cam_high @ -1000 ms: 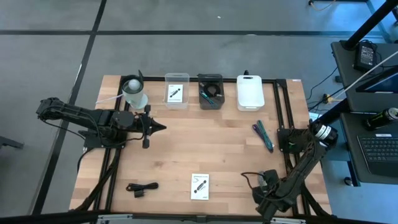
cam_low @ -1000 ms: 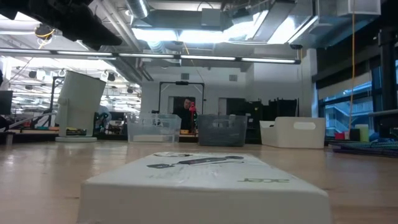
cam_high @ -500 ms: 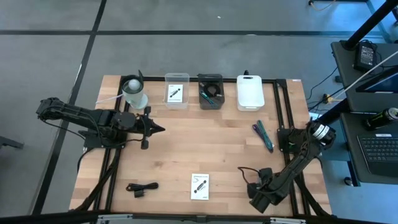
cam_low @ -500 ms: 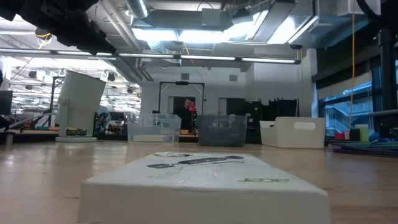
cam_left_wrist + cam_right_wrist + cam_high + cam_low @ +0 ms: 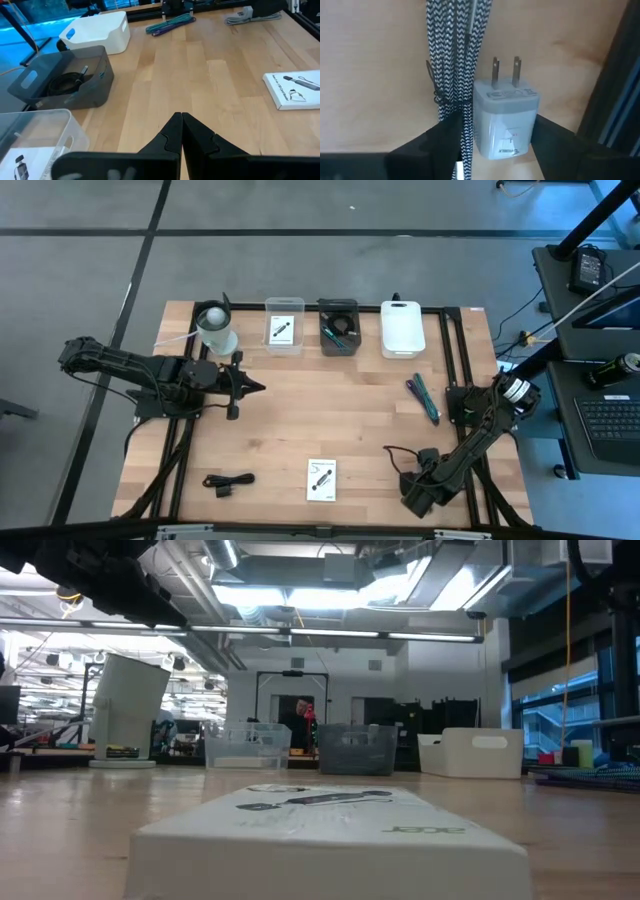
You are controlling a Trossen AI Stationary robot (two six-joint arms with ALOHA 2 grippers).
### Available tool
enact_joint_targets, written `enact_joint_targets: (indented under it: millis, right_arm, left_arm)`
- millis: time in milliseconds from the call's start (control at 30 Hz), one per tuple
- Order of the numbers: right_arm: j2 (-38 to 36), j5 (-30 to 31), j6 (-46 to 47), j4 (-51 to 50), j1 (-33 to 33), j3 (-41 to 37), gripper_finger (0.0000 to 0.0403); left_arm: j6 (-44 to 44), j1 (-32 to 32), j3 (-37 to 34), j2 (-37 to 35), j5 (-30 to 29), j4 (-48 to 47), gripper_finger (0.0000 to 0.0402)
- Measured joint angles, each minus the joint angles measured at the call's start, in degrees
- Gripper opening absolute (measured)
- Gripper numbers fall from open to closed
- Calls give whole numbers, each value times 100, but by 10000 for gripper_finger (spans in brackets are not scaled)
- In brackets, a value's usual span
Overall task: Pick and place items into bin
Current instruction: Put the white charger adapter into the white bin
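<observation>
My right gripper (image 5: 421, 479) is at the table's near right corner, open and pointing down. Its fingers stand either side of a white wall charger (image 5: 506, 120) and its bundled grey braided cable (image 5: 452, 60), both lying flat on the wood. My left gripper (image 5: 255, 388) is shut and hovers mid-left, near the whitish cup (image 5: 216, 328). A white printed card (image 5: 320, 478) and a black coiled cable (image 5: 228, 481) lie near the near edge. A bundled teal and purple cable lies at right. My right gripper comes from above with one finger (image 5: 437, 145) beside the tied middle of the cable bundle (image 5: 451, 105) and the other finger (image 5: 555, 145) beside the charger. Whether either finger touches them, I cannot tell. Charger and cable lie flat on the table.
Three bins stand along the far edge: a clear one (image 5: 284, 338) with a card inside, a grey one (image 5: 338, 340) with black cables inside, and a white one (image 5: 402, 330). A black frame rail (image 5: 615, 90) runs close beside the charger. Bare wood fills the middle of the table.
My right gripper has shifted a little toward the table's left, over the grey cable and charger, with its forearm stretching out. The left arm and the items have stayed where they were.
</observation>
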Motion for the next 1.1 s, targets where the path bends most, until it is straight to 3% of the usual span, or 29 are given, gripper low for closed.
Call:
enact_joint_targets:
  millis: [367,633,800,1100]
  right_arm:
    - [0,107,-178,-50,4,-7,148]
    - [-94,406,-196,-195,4,83,143]
    - [-256,921,-256,-979,-6,481,146]
    - [-457,1721,-492,-1075,-227,640,145]
  left_arm:
    - [4,0,0,0,-6,2,2]
    - [4,0,0,0,-10,2,2]
    - [9,0,0,0,-156,2,2]
    - [297,0,0,0,-257,8,2]
